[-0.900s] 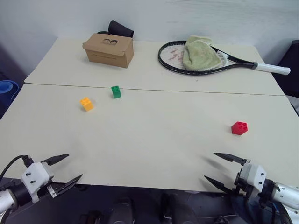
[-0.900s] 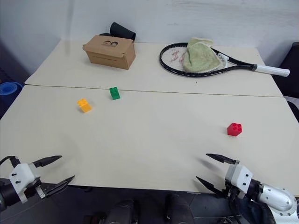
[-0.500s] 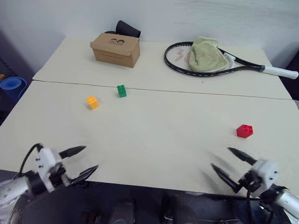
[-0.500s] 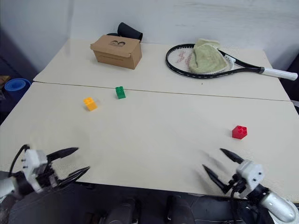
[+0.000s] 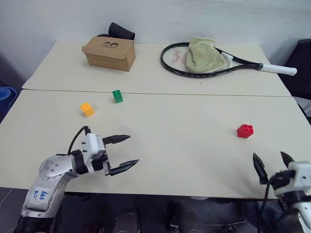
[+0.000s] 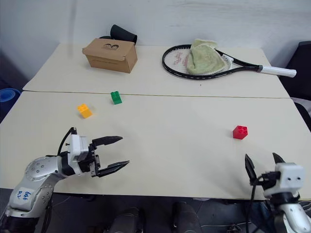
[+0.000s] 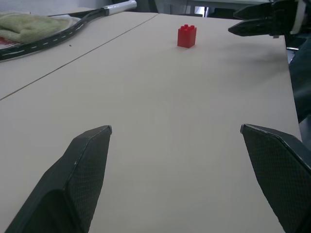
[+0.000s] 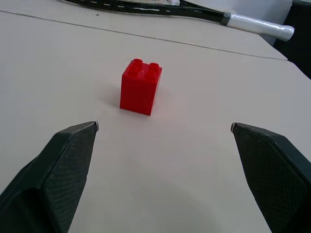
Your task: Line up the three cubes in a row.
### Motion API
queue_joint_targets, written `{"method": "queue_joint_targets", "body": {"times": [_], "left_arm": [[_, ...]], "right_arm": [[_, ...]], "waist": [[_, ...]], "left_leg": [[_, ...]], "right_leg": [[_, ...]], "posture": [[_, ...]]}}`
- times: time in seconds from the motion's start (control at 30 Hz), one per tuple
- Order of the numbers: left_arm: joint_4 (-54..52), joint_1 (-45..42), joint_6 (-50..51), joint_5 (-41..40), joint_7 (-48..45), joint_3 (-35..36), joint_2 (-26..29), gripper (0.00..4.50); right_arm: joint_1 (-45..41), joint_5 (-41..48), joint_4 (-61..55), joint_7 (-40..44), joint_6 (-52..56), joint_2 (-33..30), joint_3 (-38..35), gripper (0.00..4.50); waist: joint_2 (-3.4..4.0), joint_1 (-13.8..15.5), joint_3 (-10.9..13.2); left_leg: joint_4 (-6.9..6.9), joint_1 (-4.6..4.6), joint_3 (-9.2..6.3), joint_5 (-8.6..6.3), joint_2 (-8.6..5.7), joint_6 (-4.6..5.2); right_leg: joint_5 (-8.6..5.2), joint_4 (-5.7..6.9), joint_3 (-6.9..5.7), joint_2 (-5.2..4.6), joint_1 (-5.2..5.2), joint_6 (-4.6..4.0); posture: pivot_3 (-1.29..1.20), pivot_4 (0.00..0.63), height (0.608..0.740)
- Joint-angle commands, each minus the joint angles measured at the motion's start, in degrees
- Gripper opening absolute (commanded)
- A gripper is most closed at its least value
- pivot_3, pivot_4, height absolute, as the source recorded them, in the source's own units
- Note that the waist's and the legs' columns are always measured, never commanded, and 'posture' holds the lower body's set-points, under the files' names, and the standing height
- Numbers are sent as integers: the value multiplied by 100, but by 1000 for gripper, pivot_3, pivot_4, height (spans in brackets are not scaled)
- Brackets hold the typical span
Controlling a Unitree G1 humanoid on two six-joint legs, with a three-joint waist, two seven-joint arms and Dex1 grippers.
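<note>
1. From the head camera I see a cream table made of 2 panels, with a seam running across it between them. Behind it stands a pale wall. A blue object shows off the table's left edge, too cut off for me to name.
2. On the far panel sit a brown cardboard box with a black object just behind it, and a tennis racket with a green towel lying over its strings.
3. The green cube stands just on the near side of the seam, the yellow-orange cube near it, to its left and closer to me. The red cube sits well apart, on the right of the near panel.
4. My left gripper hovers over the near-left part of the table, fingers spread apart, empty. My right gripper is at the near-right edge, fingers apart, empty.
5. Left wrist view: bare tabletop between both spread fingers, the red cube far ahead, with the right gripper beyond it.
6. Right wrist view: the red cube stands upright, straight ahead between the open fingers, clear of both. The racket's white handle lies beyond the seam.
</note>
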Motion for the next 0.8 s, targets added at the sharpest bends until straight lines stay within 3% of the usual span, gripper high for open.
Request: {"method": "queue_joint_targets", "body": {"times": [0.03, 0.33, 0.43, 0.67, 0.77, 0.8], "left_arm": [[-44, -65, -56, 91, -46, -129, -20, 4477], [-194, 118, -78, 248, 85, -202, -81, 4477], [-244, 169, -91, 266, 124, -208, -76, 4500], [-224, 156, -150, 318, 222, -210, -108, 4500], [-209, 140, -172, 345, 242, -225, -114, 4500], [-193, 134, -177, 357, 245, -219, -107, 4500]], "right_arm": [[-958, 1, -129, -500, 973, -286, 222, 4500], [-2272, -312, 587, -1088, 2217, -435, 403, 4500], [-2376, -362, 663, -1248, 2425, -397, 372, 3965], [-2417, -220, 678, -1223, 2529, -270, 286, 1608], [-2471, 145, 594, -653, 2445, -397, 220, 1471], [-2488, 331, 477, -67, 2324, -590, 339, 1471]], "waist": [[2, -26, 1], [2, 17, 1], [2, 9, 1], [2, -1, 1], [2, 3, 1], [2, 4, 1]], "left_leg": [[4, 0, 1, 0, -1, 1], [3, -16, -7, 4, -10, 9], [6, -14, 2, 4, -16, 22], [3, -10, 2, 6, -14, 22], [4, -11, 2, 6, -15, 22], [4, -11, 2, 6, -14, 22]], "right_leg": [[1, 1, 1, -1, 0, 3], [3, -8, -8, -7, -3, 8], [9, -9, -2, -13, -2, 19], [10, -4, -1, -11, -3, 20], [10, -5, -1, -11, -2, 20], [10, -5, -1, -11, -2, 20]], "posture": [[0, 150, 740], [0, 150, 740], [0, 150, 740], [0, 150, 740], [0, 150, 740], [0, 150, 740]]}}
